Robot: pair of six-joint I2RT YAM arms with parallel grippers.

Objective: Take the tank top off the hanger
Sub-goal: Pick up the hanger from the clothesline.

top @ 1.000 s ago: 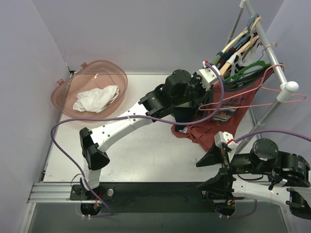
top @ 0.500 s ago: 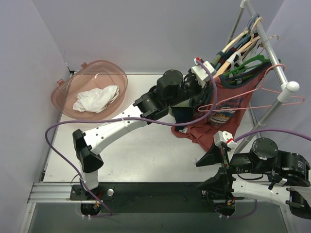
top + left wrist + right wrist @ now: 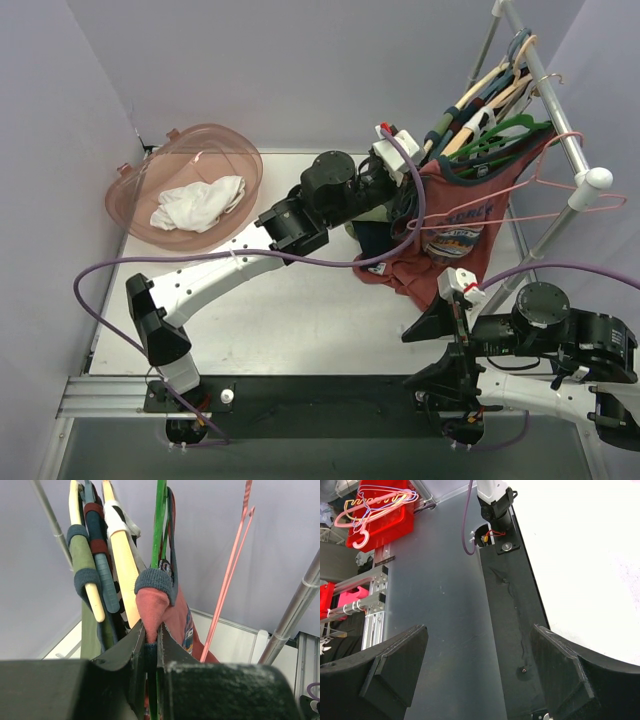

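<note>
The red tank top (image 3: 470, 215) with navy trim and a printed front hangs from a green hanger (image 3: 500, 135) on the rail, its lower part bunched on the table. My left gripper (image 3: 422, 168) is shut on one shoulder strap. In the left wrist view the strap (image 3: 152, 597) is pinched between the jaws of the left gripper (image 3: 151, 630), right beside the green hanger (image 3: 160, 525). My right gripper (image 3: 427, 355) rests low by the near table edge. It stands open (image 3: 480, 650) with nothing between its fingers.
A pink hanger (image 3: 520, 215) hangs in front of the tank top. More hangers with garments (image 3: 480, 95) crowd the slanted metal rail (image 3: 555, 110). A pink basket (image 3: 215, 135) holding white cloth sits at the back left. A red crate (image 3: 385, 515) shows off the table.
My left arm has swung left, dragging the gripped strap and the tank top's upper edge left along the hanger. The right arm has not moved.
</note>
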